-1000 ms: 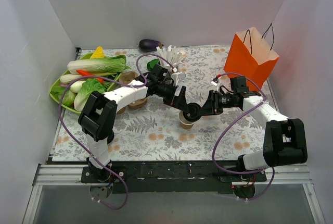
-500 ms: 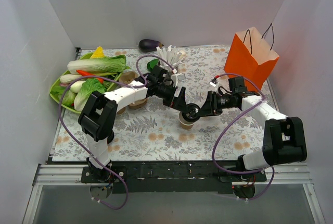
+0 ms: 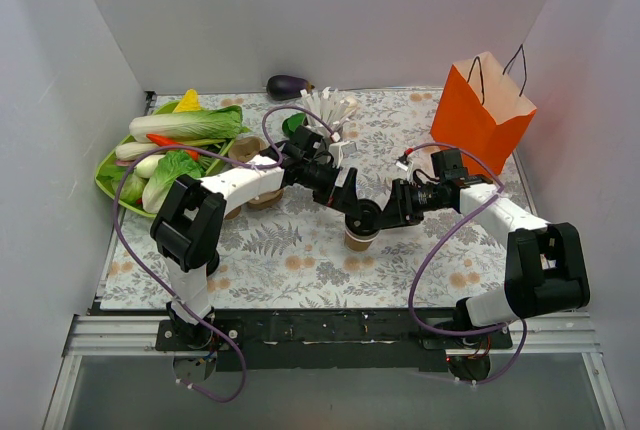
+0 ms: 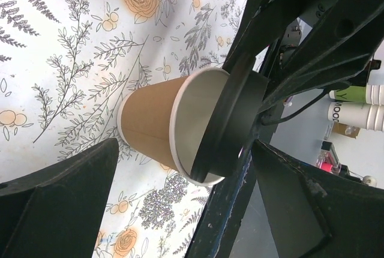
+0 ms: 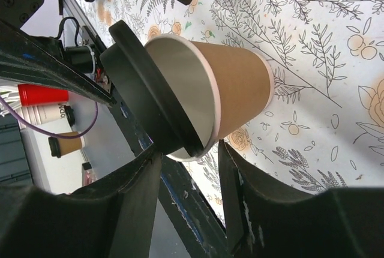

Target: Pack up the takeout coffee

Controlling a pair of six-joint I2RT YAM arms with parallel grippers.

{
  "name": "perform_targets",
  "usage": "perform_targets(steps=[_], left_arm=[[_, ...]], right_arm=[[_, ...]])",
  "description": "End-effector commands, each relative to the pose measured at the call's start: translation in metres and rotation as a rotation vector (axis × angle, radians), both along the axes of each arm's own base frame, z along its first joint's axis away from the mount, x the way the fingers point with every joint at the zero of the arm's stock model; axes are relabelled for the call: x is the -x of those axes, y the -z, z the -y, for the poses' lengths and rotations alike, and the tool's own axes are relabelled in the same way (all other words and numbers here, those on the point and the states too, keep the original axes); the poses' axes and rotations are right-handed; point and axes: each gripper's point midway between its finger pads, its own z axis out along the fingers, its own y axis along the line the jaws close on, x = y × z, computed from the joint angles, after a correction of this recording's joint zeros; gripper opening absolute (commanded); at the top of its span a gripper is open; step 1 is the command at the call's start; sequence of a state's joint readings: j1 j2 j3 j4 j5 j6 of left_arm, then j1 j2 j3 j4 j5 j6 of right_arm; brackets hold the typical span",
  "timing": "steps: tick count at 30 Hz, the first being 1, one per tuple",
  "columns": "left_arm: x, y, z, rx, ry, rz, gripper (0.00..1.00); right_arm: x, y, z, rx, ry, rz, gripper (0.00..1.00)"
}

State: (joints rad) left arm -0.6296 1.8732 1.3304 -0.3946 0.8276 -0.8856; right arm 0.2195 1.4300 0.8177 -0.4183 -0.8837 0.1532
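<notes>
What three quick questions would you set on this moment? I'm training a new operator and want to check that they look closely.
1. True or false: the black lid sits flat and fully seated on the kraft cup.
2. Where does the orange paper bag stand? A) at the far right of the table; B) in front of the left arm's base; C) lying flat on the cup.
3. Fill in: the green tray at the left holds ____.

Key: 1 false, the lid is tilted, with the cup's white inside showing beside it. 2 A. 3 vegetables.
</notes>
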Motion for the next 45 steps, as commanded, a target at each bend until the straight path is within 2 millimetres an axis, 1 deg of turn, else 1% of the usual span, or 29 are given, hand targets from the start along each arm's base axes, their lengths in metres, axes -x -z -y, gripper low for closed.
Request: perform_targets(steps=[1,6,11,13,15,21,24,28,33,39,45], left_arm=[[0.004,-0.013,-0.004,0.004,0.008,0.046,0.94],[0.006,-0.009,-0.006,-0.011,0.006,0.044,0.94],[0.005,-0.009,-0.007,-0.018,-0.002,0.054,0.94],[0.003,-0.008,-0.009,-0.028,-0.009,0.06,0.94],[0.003,-0.008,-0.009,-0.029,-0.012,0.066,0.93],[-0.004,-0.014,-0.006,-0.036,-0.026,0.114,0.93],[-0.001,-0.014,-0.001,-0.046,-0.01,0.142,0.91],[0.006,-0.021,0.009,-0.041,0.026,0.188,0.89],[0.014,-0.027,0.014,-0.038,0.06,0.211,0.88],[0.017,-0.021,0.012,-0.059,0.068,0.222,0.88],[0.017,-0.017,0.018,-0.067,0.077,0.224,0.89]], right_arm=[[-0.006,-0.002,0.001,0.025,-0.006,0.032,0.51],[-0.004,-0.002,0.001,0.028,-0.009,0.034,0.53],[-0.005,-0.008,-0.001,0.013,-0.015,0.054,0.53],[-0.006,-0.011,-0.003,0.001,-0.019,0.065,0.55],[-0.006,-0.014,-0.003,-0.008,-0.023,0.074,0.6],[-0.004,-0.016,-0.003,-0.016,-0.021,0.077,0.62],[-0.003,-0.015,-0.003,-0.015,-0.021,0.079,0.63],[-0.002,-0.015,-0.003,-0.014,-0.02,0.084,0.63],[-0.002,-0.016,-0.002,-0.013,-0.014,0.087,0.63],[0.0,-0.013,-0.002,-0.007,-0.012,0.084,0.63],[0.001,-0.011,0.0,0.006,-0.009,0.081,0.63]])
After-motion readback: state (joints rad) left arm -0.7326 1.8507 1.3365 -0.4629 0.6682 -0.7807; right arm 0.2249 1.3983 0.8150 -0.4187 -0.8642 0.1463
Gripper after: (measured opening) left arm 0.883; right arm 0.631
